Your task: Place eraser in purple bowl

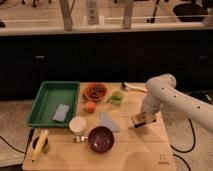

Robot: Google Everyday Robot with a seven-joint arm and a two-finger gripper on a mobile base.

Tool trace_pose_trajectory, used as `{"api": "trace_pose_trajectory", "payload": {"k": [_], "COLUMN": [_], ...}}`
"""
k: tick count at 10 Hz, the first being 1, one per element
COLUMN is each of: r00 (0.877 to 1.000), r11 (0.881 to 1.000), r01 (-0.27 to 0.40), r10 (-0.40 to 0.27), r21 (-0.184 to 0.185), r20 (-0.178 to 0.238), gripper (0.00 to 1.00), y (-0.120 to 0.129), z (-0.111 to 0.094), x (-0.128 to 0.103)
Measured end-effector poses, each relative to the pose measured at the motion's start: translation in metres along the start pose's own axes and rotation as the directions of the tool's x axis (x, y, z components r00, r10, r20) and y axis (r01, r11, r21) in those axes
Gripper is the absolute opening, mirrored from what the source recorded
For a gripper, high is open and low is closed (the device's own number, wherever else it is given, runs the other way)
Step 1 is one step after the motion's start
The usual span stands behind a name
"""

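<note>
My gripper (137, 121), tan with a dark base, is at the right side of the wooden table, above its surface. It comes down from the white arm (162, 92) and is shut, with no eraser in it. The purple bowl (101, 138) stands empty near the table's front, left of the gripper and apart from it.
A white cup (77, 125) and a grey triangular cloth (107, 121) flank the bowl. A green tray (46, 95) holds a grey-blue pad (61, 113). An orange-red bowl (95, 92), an orange fruit (90, 107), a green item (116, 98) and a banana (40, 144) are also there.
</note>
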Motion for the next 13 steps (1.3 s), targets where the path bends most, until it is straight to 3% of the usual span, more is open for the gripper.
{"api": "trace_pose_trajectory", "payload": {"k": [6, 13], "r00": [0.996, 0.976], "r11": [0.996, 0.979], "r01": [0.087, 0.203], "r10": [-0.088, -0.205], "r21": [-0.010, -0.025], "r20": [-0.035, -0.072], "gripper": [0.00, 0.00], "y": [-0.006, -0.014], "z": [-0.009, -0.018], "x": [-0.050, -0.102]}}
